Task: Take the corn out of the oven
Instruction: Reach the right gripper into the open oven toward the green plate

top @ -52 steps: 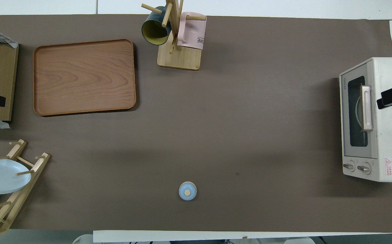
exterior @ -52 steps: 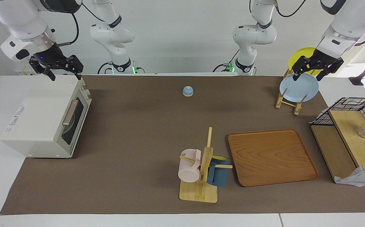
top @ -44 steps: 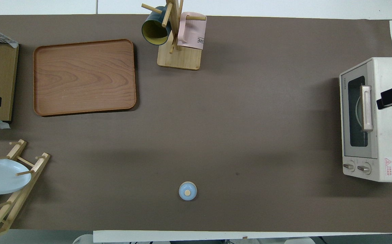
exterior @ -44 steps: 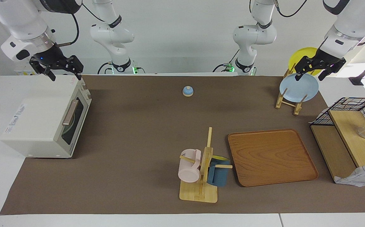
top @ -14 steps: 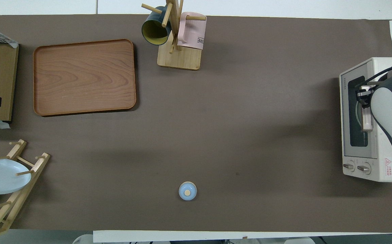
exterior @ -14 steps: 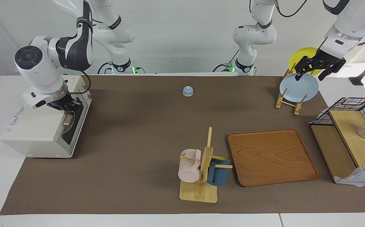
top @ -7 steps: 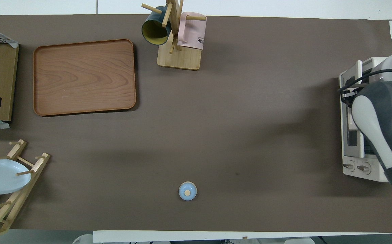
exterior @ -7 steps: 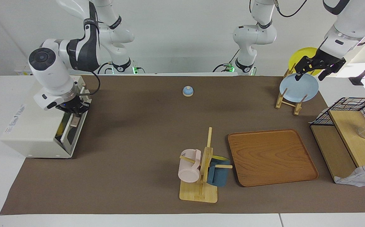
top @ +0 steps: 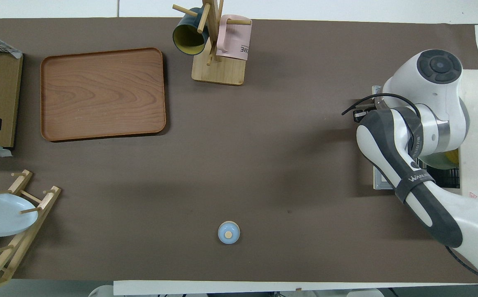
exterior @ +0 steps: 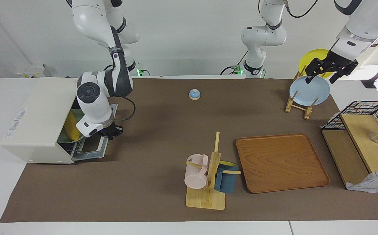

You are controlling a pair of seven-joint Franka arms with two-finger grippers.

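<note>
Oven: the boxy cream-white toaster oven [exterior: 35, 120] stands at the right arm's end of the brown-covered counter [exterior: 163, 137], its dark glass door [exterior: 92, 148] most of the way open and still being lowered, the metal rack showing inside
Corn: the bright yellow tapered corn cob [exterior: 71, 125] lies inside the oven on a pale green plate [exterior: 65, 137], which sits on the rack; in the overhead view only a sliver of it shows past the arm [top: 453, 156]
Right tool: the right tool [exterior: 112, 132] is low over the outer edge of the open door, at the handle; its fingertips are drawn fully together, and the handle itself is hidden under the wrist, so whether it is gripped cannot be told
Left tool: the left tool [exterior: 322, 72] hangs over the wooden dish rack [exterior: 298, 106] at the left arm's end of the counter, fingers spread wide, nothing in them; this arm waits
Dish rack: it carries a pale blue plate [exterior: 309, 93] and, nearer to the robots, a round yellow plate [exterior: 313, 55]
Centre: a small blue knobbed lid [exterior: 194, 94] sits near the robots' edge
Farther out: a wooden mug tree [exterior: 210, 182] with a pink mug [exterior: 195, 176] and a dark blue mug [exterior: 226, 182], and beside it a brown wooden tray [exterior: 280, 163]
</note>
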